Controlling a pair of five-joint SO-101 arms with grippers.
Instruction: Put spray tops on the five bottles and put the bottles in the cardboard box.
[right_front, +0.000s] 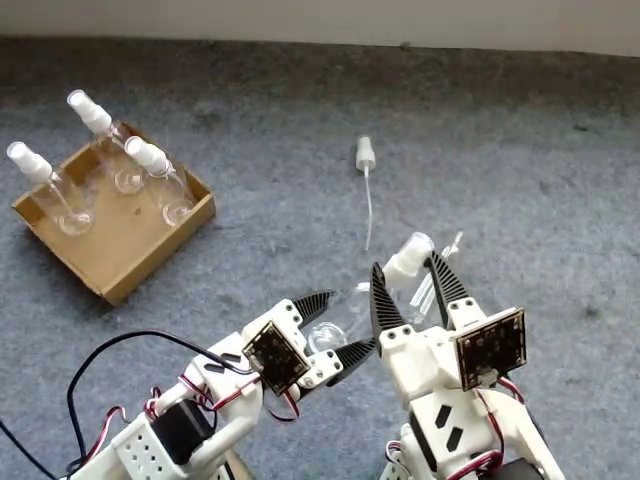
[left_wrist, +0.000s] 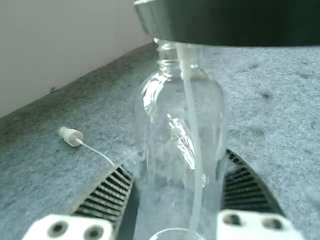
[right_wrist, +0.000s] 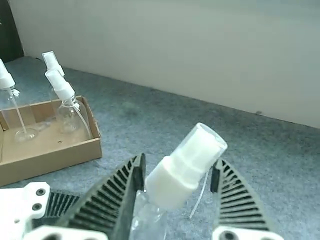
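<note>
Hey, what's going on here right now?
The left claw holds a clear bottle while the right claw straddles the spray top on its neck. Three capped bottles already stand in the cardboard box. One loose spray top lies on the table.

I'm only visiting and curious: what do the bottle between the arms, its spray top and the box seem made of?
The bottle: clear glass or hard plastic, see-through with bright glints. Its spray top: likely white plastic, smooth and matte. The box: brown cardboard, dull, with thin flat walls.
</note>
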